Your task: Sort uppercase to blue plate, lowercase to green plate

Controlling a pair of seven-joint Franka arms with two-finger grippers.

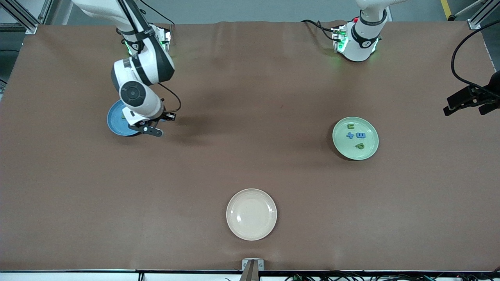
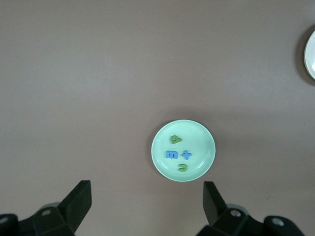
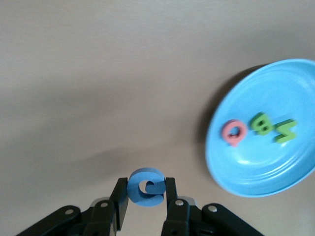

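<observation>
My right gripper (image 1: 153, 132) (image 3: 146, 187) is shut on the blue ring-like uppercase letter (image 3: 140, 196), over the bare table just beside the blue plate (image 1: 116, 125) (image 3: 256, 162). That plate holds the red ring-like letter (image 3: 233, 132), the green B (image 3: 261, 123) and the green N (image 3: 285, 131). The green plate (image 1: 369, 150) (image 2: 199, 135) holds the green u (image 1: 351, 126), blue t (image 1: 350, 135), blue m (image 1: 361, 135) and green p (image 1: 359, 146). My left gripper (image 2: 146, 186) is open and empty, high above the table near the green plate; it is at the right edge of the front view.
An empty cream plate (image 1: 251, 214) (image 2: 311, 54) lies nearer the front camera, mid-table. My black left gripper with a cable (image 1: 470, 97) juts in at the left arm's end of the table.
</observation>
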